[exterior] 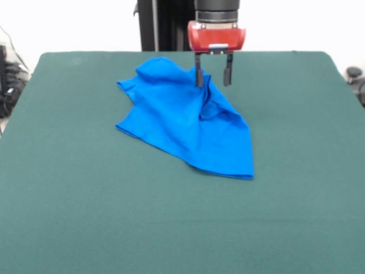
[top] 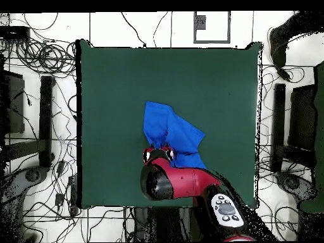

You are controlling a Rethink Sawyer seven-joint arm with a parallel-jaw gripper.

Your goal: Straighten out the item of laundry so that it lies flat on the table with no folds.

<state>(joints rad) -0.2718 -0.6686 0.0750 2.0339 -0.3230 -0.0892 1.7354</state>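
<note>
The bright blue T-shirt lies crumpled on the far middle of the dark green table, with raised folds at its far edge and a flatter corner pointing to the near right. My gripper hangs over the shirt's far right edge. Its two dark fingers are apart; in the front view the left finger is above a raised fold and the right finger is over bare table. Nothing is held. In the overhead view the shirt lies just above my gripper and red arm, which hide its lower edge.
The black pedestal stands behind the table's far edge. Cables and dark equipment lie on the floor on both sides of the table. Bare green cloth surrounds the shirt on all sides.
</note>
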